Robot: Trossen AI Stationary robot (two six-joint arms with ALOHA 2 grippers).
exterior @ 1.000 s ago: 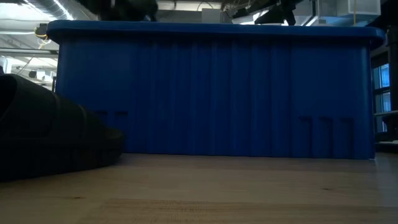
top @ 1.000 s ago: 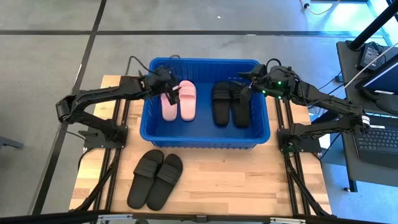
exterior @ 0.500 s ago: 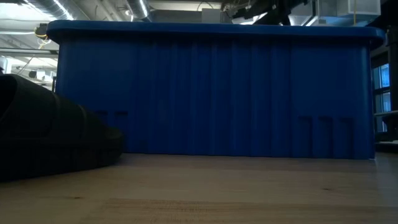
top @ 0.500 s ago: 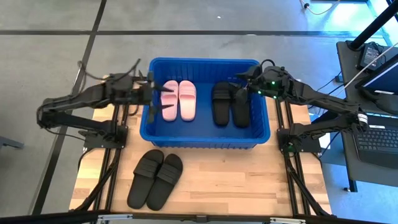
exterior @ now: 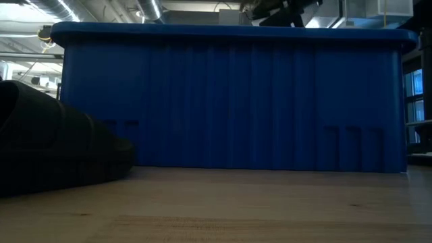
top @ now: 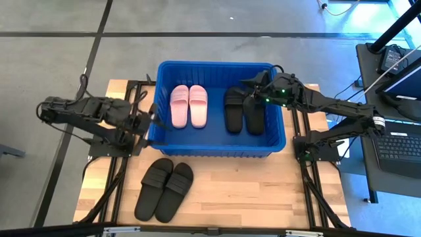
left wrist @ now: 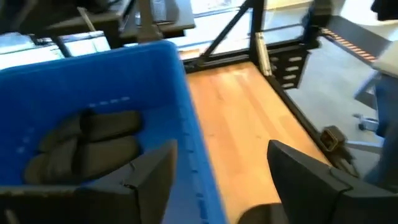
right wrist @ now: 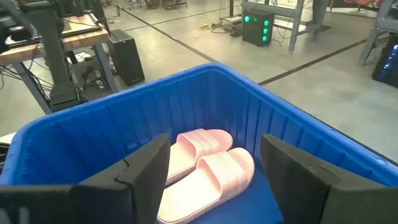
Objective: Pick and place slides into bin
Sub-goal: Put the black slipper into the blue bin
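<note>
Pink slides (top: 189,105) side by side in bin (top: 217,150), lengthwise front-to-back

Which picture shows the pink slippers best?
The high view: both pink slides lie side by side in the blue bin, seen whole from above. The right wrist view shows them at an angle. The low view shows only the bin's wall and a black slide on the table, and the left wrist view misses them.

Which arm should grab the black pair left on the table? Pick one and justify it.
Left. The left gripper is open, outside the bin's left wall, close to the black pair on the table. The right gripper hangs open over the black pair in the bin, farther off.
</note>
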